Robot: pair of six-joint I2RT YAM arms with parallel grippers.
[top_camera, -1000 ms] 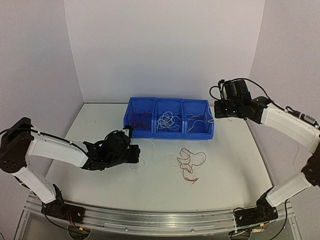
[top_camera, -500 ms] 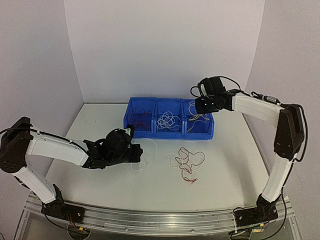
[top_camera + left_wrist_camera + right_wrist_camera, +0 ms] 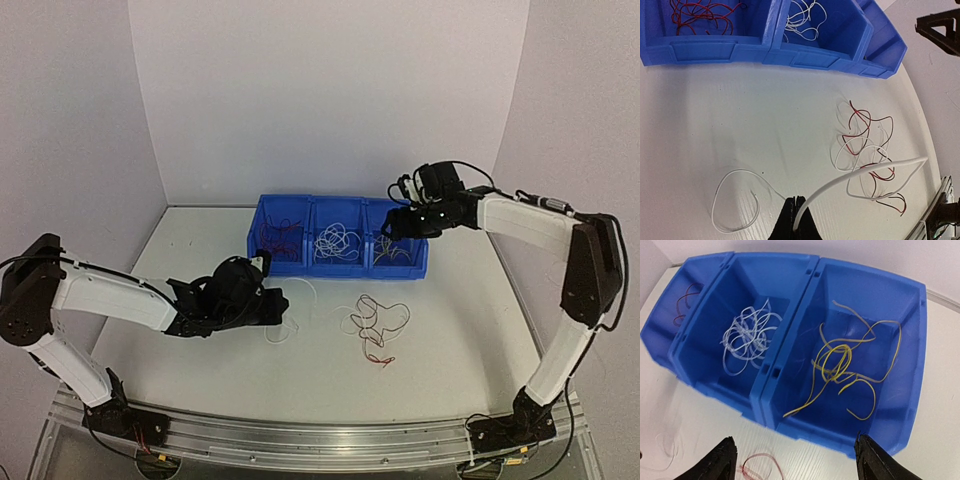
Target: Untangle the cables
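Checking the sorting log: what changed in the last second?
The right gripper swung left to above the right bin and opened, apparently dropping its yellow cable in. The left gripper stays shut on a white cable; the tangle is unmoved.

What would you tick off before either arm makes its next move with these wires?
1. Left claw shut on the white wire: ok.
2. Right claw open with nothing in it: ok.
3. Yellow wires all inside the right-hand bin: ok.
4. Tangle on the table pulled apart: not ok, red and white loops lie crossed together.
5. Held white wire free of that tangle: cannot tell, it runs across the pile in the left wrist view.
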